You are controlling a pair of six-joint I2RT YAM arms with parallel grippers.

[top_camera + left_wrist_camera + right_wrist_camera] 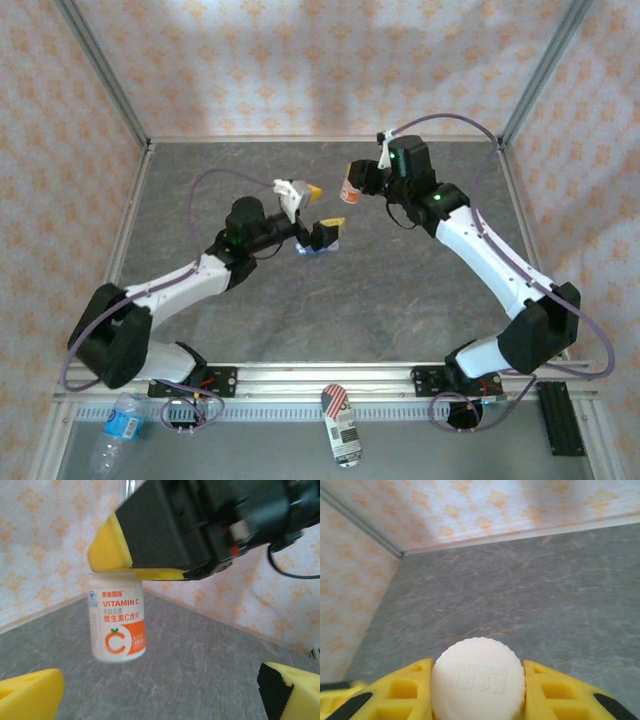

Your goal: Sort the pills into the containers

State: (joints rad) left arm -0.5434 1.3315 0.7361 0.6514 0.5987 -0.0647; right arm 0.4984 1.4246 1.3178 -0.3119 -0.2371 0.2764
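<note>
**Pill organiser** (312, 250): blue strip on the table, near the middle; lids too small to read.
**Left gripper** (324, 206): well above the organiser, jaws spread wide, holding nothing, facing the bottle.
**Vitamin C bottle** (118, 625): beyond and right of the organiser, hanging clear of the table, cap on.
**Right gripper** (478, 695): clamped on the bottle's cap.
**Step, judged:** opening the bottle; sorting not yet begun.
**Next:** the left fingers must close squarely on the bottle body so the cap can twist.
</note>
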